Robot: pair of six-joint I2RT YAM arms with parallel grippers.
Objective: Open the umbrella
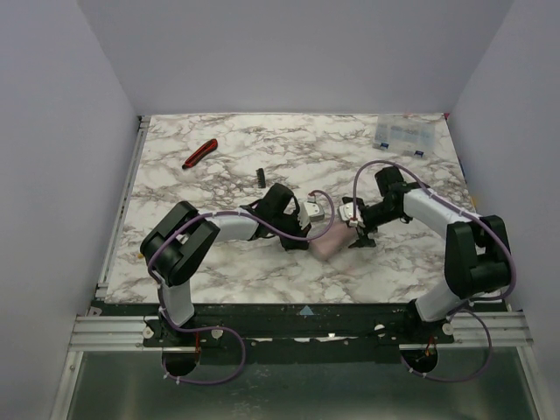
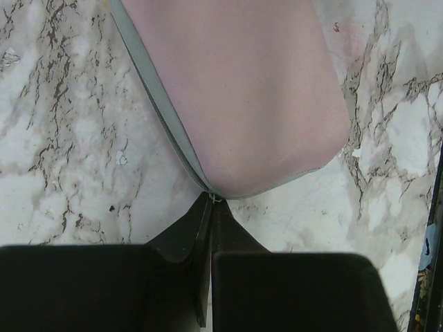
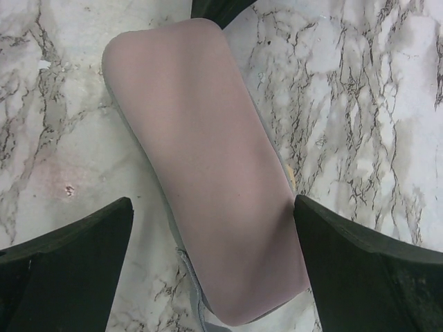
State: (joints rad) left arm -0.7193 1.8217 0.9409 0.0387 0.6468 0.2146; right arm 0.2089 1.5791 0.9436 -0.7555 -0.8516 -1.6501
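The umbrella (image 1: 329, 246) lies folded flat on the marble table (image 1: 227, 267), just right of centre in the top view and between the two arms. All that shows of it is a peach-pink packet with rounded corners and a grey zip (image 2: 163, 111) along one edge. No shaft or handle can be seen.

The left gripper (image 2: 210, 207) reaches in from the left with its jaws pressed together. In the left wrist view its black fingers (image 2: 183, 238) rise from the bottom of the frame to a point at the packet's lower corner, where a small metal zip pull (image 2: 216, 198) sits. The tips touch it, but I cannot tell whether it is pinched between them.

The right gripper (image 3: 214, 270) stands with its jaws wide apart, straddling the packet. In the right wrist view the umbrella runs from the upper left down to the bottom centre. The finger at lower right is against the packet's edge, and the one at lower left stands clear of it, with bare marble between.

A red-and-black hand tool (image 1: 199, 154) lies at the upper left of the top view. A small black object (image 1: 260, 177) lies near the centre, and a clear plastic box (image 1: 404, 133) sits at the upper right. All three are well apart from the umbrella.
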